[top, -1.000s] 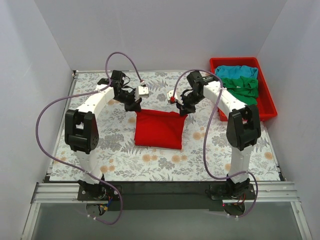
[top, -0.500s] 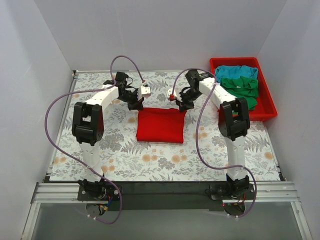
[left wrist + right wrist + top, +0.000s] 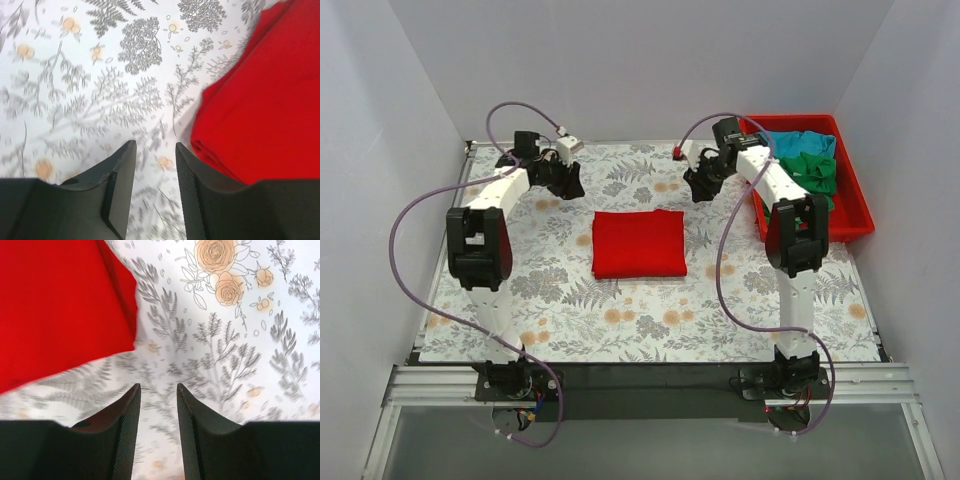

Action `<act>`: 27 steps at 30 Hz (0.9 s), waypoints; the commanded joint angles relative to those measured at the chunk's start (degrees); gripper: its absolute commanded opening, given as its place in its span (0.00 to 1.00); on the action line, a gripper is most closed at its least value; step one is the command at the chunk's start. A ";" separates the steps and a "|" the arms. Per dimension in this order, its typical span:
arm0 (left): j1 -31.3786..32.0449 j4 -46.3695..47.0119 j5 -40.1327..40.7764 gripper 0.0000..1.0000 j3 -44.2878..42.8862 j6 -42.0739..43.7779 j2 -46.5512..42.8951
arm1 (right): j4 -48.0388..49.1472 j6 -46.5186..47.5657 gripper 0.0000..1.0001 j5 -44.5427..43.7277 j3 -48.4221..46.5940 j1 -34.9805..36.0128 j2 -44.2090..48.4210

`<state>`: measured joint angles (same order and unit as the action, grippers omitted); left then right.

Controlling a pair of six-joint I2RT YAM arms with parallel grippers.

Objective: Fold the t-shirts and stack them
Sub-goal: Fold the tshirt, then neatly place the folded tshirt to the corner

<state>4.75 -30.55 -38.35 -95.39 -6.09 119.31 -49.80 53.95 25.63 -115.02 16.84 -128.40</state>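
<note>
Folded red t-shirt (image 3: 639, 243) lies flat, both jaws slightly parted.

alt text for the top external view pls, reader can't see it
A red t-shirt lies folded into a neat rectangle at the middle of a floral-patterned table. The left arm and right arm reach beyond its far corners, jaws off the cloth. A red tray at the far right holds a crumpled green t-shirt and a turquoise t-shirt.
</note>
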 commanded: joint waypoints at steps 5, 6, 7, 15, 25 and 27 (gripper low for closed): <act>1.13 11.28 -14.99 0.42 19.78 -39.83 -19.19 | 11.46 -40.45 0.40 21.46 17.94 0.65 17.64; 1.92 13.47 -17.00 0.43 25.29 -47.36 -21.55 | 15.66 -43.99 0.41 23.05 20.77 1.43 18.79; 3.67 18.19 -17.81 0.43 28.74 -51.35 -23.05 | 17.70 -46.28 0.43 25.24 23.41 3.27 21.06; 11.15 40.28 -21.94 0.45 48.72 -71.25 -26.50 | 39.33 -68.69 0.50 32.99 45.74 10.49 24.17; 7.12 44.61 -20.81 0.47 54.43 -75.04 -9.63 | 46.46 -69.86 0.50 31.60 54.64 6.11 10.99; 5.36 44.43 -21.24 0.47 55.14 -74.77 -6.91 | 46.90 -69.69 0.50 31.06 56.66 4.53 10.19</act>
<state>12.69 13.87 -62.57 -42.22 -81.01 109.69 -5.48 -16.01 60.03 -60.77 23.59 -116.88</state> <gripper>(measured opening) 0.466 0.491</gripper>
